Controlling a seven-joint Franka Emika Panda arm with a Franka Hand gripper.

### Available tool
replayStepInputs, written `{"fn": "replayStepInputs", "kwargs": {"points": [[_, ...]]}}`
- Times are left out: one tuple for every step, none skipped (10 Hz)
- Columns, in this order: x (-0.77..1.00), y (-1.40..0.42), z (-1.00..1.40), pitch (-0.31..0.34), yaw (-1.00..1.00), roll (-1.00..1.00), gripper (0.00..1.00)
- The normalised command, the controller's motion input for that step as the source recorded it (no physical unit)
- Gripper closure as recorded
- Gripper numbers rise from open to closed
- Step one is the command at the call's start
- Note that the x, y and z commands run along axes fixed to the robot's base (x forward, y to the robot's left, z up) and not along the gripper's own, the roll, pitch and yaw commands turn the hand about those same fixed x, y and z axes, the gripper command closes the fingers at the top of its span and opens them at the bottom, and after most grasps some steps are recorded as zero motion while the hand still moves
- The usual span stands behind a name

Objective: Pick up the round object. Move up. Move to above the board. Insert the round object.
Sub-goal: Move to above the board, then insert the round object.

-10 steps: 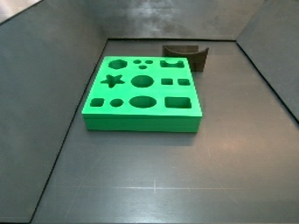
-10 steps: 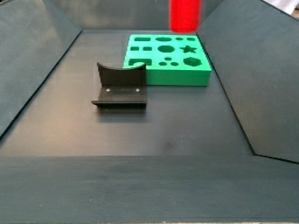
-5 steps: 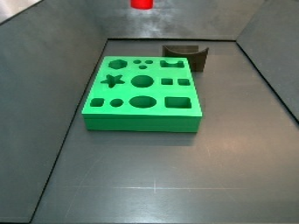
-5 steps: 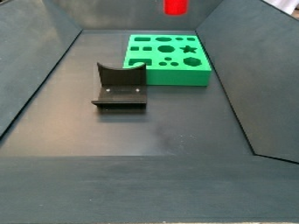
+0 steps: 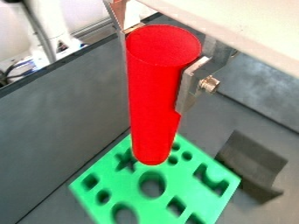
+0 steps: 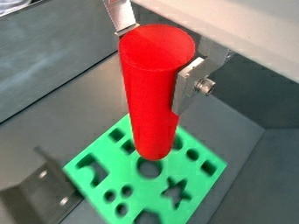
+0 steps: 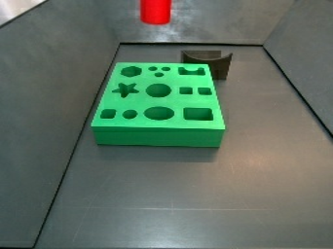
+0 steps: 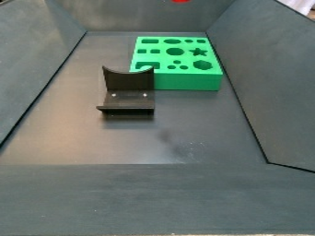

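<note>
The gripper [image 5: 158, 79] is shut on the round object [image 5: 156, 87], a tall bright red cylinder peg, with a silver finger [image 5: 194, 80] flat against its side. Both wrist views show the same grip [image 6: 155, 79]. The peg [image 6: 152, 96] hangs upright, high above the green board [image 5: 140, 197], its lower end over the holes near the board's middle [image 6: 117, 179]. In a side view only the peg's lower end [image 7: 156, 10] shows at the top edge, beyond the board [image 7: 117, 131]. In a side view a red sliver [image 8: 181, 1] shows above the board [image 8: 185, 81]. The gripper itself is out of both side views.
The dark fixture [image 8: 125, 90] stands on the grey floor beside the board, and also shows behind the board in a side view [image 7: 208, 61] and in both wrist views [image 5: 251, 162] [image 6: 41, 188]. Sloping grey walls [image 8: 37, 64] enclose the floor.
The peg has come further into one side view from its top edge. In the other side view it has slid almost out of the top edge.
</note>
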Motion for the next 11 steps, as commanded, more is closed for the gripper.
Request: {"fn": "replayStepInputs", "kwargs": {"points": [[0.06,-1.00,0.02,0.024,0.01,0.00,1.00],[0.08,-0.93,0.02,0.035,0.01,0.00,1.00],[0.08,-0.65,0.01,0.045,0.01,0.00,1.00],[0.07,-0.39,0.01,0.052,0.01,0.01,1.00],[0.07,-0.23,0.02,0.052,0.01,0.02,1.00],[0.00,0.76,-0.25,-0.030,0.00,0.10,1.00],[0.00,0.71,-0.39,-0.027,-0.04,0.08,1.00],[0.05,0.56,-0.47,0.000,-0.10,0.11,1.00],[0.13,0.31,-0.62,0.000,-0.13,0.00,1.00],[0.12,0.19,-0.59,-0.051,-0.13,-0.08,1.00],[0.11,0.14,-0.62,-0.050,-0.10,-0.03,1.00]]}}
